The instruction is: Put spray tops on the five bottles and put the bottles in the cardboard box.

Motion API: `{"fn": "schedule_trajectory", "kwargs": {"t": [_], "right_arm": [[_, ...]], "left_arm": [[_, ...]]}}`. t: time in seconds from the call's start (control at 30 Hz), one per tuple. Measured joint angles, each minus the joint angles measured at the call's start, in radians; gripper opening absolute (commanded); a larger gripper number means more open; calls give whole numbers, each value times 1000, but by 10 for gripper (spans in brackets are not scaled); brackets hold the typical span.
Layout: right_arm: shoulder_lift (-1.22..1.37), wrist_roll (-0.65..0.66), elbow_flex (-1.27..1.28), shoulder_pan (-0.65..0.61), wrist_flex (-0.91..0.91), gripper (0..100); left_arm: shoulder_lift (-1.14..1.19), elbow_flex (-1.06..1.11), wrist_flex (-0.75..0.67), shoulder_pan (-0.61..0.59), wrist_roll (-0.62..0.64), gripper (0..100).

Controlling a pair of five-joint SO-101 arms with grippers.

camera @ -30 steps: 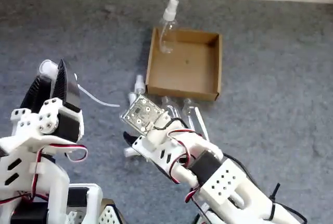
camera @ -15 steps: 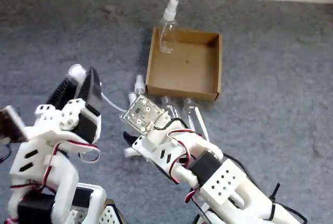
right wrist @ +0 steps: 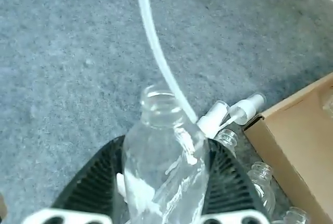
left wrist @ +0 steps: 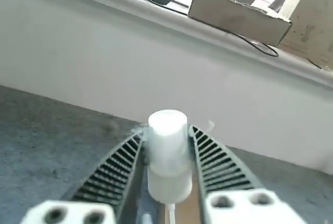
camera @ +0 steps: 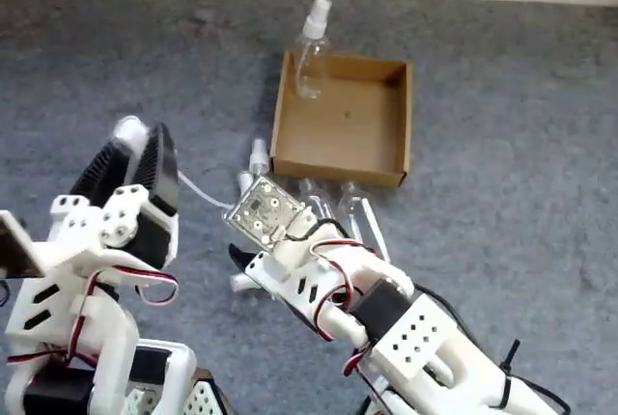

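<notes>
From above, my left gripper [camera: 138, 141] is raised over the table's left side, its fingers closed on a white spray top [camera: 126, 129] whose thin tube [camera: 198, 189] trails toward my right arm [camera: 386, 314]. The cardboard box [camera: 362, 135] sits toward the far edge, with one topped bottle [camera: 311, 48] leaning at its far-left corner. Open bottles [camera: 333, 201] lie against the box's near wall, with a loose spray top [camera: 258, 156] beside them.

At my left wrist, both ribbed fingers [left wrist: 122, 166] press the spray top's sides, cap upward.

At my right wrist, my right gripper [right wrist: 166, 148] is clamped around a clear bottle [right wrist: 164, 172] with an uncapped neck. The tube crosses the neck's rim; I cannot tell whether its tip is inside. Beyond it are the loose top, the open bottles and a box corner.
</notes>
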Motion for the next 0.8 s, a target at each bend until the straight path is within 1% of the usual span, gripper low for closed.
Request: {"fn": "schedule_trajectory", "kwargs": {"t": [0.2,0.3,0.5,0.7,0.8], "right_arm": [[0,0,0,0,0,4],[0,0,0,0,0,4],[0,-2,0,0,0,4],[0,-2,0,0,0,4],[0,-2,0,0,0,4]], "left_arm": [[0,-2,0,-14,-2,4],[0,-23,0,-14,-34,4],[0,-38,0,-15,-44,4],[0,-95,66,-18,-44,4],[-2,-83,71,-18,-44,4]]}}
